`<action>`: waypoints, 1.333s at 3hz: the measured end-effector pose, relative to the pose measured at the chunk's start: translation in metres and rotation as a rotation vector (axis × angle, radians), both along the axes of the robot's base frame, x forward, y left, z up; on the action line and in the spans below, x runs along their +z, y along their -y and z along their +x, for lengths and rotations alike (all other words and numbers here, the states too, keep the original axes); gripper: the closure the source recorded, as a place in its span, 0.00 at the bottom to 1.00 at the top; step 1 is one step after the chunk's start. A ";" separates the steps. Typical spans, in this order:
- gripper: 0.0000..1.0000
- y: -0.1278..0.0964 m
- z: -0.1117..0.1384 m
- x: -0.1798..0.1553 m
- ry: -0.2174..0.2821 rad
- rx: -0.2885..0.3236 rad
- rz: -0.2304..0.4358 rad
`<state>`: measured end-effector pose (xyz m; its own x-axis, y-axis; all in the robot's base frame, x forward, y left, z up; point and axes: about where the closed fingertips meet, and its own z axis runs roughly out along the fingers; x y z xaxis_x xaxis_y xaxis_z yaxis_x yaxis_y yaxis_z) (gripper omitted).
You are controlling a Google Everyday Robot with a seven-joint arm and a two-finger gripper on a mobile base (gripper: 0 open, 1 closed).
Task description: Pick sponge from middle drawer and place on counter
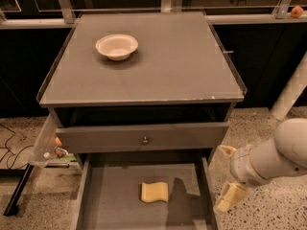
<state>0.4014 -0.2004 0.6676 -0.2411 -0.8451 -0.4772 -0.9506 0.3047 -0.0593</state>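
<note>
The white bowl (116, 46) stands on the rear left area of the table (182, 71). Directly under the table top is the drawer front (105, 139) with a small round knob (145, 140). Below it, the middle drawer (110, 195) is pulled out. The sponge (154, 192) lies flat on the drawer floor, near its centre and clear of both side walls. The tool (227, 174) is positioned just outside the right wall of the middle drawer, over the speckled floor (273, 214). Its fingers (230, 197) are spread wide and hold nothing. The tool and the sponge are apart.
</note>
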 end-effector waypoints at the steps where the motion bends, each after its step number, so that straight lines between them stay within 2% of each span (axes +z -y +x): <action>1: 0.00 -0.022 0.013 -0.063 -0.018 0.008 0.057; 2: 0.00 -0.047 0.023 -0.121 -0.014 0.029 0.117; 3: 0.00 -0.071 0.022 -0.175 -0.067 0.046 0.176; 4: 0.00 -0.071 0.022 -0.175 -0.067 0.047 0.176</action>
